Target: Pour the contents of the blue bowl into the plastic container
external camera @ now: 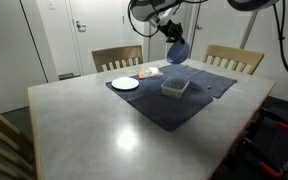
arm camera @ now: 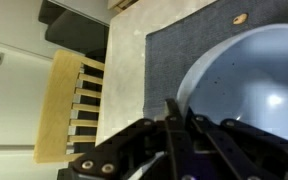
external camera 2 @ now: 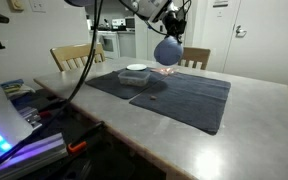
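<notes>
My gripper [external camera: 173, 38] is shut on the rim of the blue bowl [external camera: 178, 51] and holds it tilted on its side in the air above the dark mat. In an exterior view the bowl [external camera 2: 167, 51] hangs above the mat's far edge. The wrist view shows the bowl's pale blue inside [arm camera: 249, 85] filling the right side, with my fingers [arm camera: 176, 118] clamped on its rim. The plastic container [external camera: 175, 88] sits on the mat below and a little in front of the bowl; in an exterior view it [external camera 2: 136, 72] lies to the left of the bowl. Its contents cannot be made out.
A dark grey mat [external camera: 174, 105] covers part of the grey table [external camera: 94, 130]. A white plate [external camera: 125, 84] lies at the mat's corner, with a small pinkish item [external camera: 149, 72] beside it. Wooden chairs [external camera: 117, 58] [external camera: 234, 58] stand at the far edge.
</notes>
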You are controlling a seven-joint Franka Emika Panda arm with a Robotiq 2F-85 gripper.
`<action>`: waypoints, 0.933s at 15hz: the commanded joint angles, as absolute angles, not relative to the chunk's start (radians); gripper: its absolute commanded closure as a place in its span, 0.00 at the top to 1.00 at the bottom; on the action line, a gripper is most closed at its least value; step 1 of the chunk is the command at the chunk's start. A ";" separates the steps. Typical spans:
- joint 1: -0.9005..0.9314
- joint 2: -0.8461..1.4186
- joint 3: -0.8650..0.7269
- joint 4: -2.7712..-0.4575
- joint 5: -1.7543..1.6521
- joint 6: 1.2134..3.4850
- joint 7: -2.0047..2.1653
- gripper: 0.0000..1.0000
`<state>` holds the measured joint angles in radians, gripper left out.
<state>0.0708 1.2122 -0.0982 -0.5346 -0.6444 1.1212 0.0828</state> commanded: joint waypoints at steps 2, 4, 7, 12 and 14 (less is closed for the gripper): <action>-0.032 1.134 -0.008 -0.575 -0.503 1.159 0.163 0.01; -0.071 1.133 0.020 -0.573 -0.449 1.212 0.222 0.01; -0.108 1.151 0.041 -0.574 -0.411 1.366 0.327 0.01; -0.104 1.166 0.028 -0.579 -0.434 1.427 0.316 0.05; -0.103 1.166 0.031 -0.584 -0.434 1.430 0.317 0.01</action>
